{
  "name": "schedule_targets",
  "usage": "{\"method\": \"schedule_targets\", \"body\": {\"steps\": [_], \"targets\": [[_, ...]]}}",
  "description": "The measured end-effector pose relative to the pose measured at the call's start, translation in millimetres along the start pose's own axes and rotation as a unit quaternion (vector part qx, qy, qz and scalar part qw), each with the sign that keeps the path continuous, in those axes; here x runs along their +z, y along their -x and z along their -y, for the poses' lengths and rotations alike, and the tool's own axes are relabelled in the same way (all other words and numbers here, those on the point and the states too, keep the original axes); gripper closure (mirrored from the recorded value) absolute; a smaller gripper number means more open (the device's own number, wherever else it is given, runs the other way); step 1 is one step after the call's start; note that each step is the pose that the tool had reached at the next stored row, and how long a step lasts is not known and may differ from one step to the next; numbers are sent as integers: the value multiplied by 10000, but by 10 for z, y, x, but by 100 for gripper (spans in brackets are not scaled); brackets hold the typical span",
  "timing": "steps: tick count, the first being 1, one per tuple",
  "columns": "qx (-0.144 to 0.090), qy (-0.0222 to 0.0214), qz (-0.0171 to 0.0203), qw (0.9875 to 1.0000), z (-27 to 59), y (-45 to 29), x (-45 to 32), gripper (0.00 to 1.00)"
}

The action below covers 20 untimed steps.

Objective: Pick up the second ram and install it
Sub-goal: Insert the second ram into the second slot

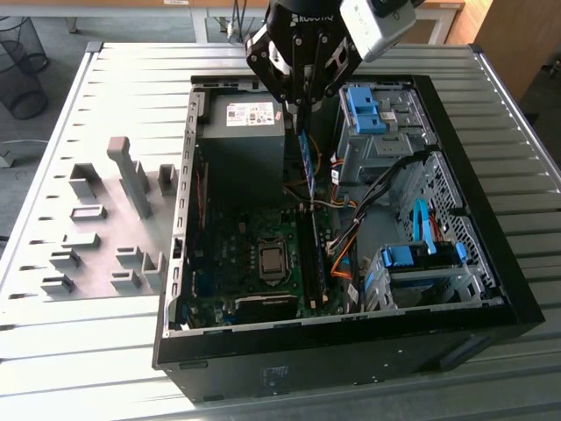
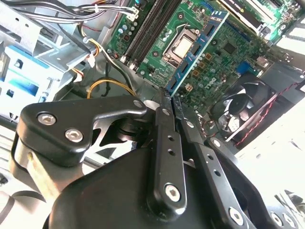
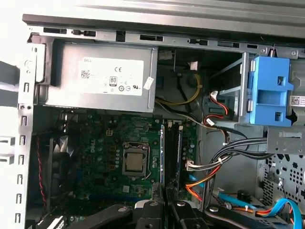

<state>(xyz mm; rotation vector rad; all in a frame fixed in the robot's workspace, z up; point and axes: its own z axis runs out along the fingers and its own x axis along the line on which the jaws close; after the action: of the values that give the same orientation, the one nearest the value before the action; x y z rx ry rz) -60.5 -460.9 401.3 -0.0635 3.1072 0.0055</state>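
Above the open case: pincer (image 1: 302, 110) clenched on the second ram (image 1: 305, 156), hanging upright.
Care: line it along the memory slots (image 1: 313, 259); press evenly.

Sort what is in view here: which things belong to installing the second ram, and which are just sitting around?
In the job:
- second ram, blue stick clamped in the tool above the board
- memory slots beside the processor socket
- motherboard

Just lying about:
- power supply
- blue drive caddy
- case fan
- grey fixture blocks on the table
- wire bin
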Motion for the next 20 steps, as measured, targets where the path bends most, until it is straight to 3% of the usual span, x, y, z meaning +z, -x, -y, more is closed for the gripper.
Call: {"method": "schedule_targets", "body": {"steps": [20], "targets": [[535, -18, 1, 9986, 0, -1, 19, 87]]}}
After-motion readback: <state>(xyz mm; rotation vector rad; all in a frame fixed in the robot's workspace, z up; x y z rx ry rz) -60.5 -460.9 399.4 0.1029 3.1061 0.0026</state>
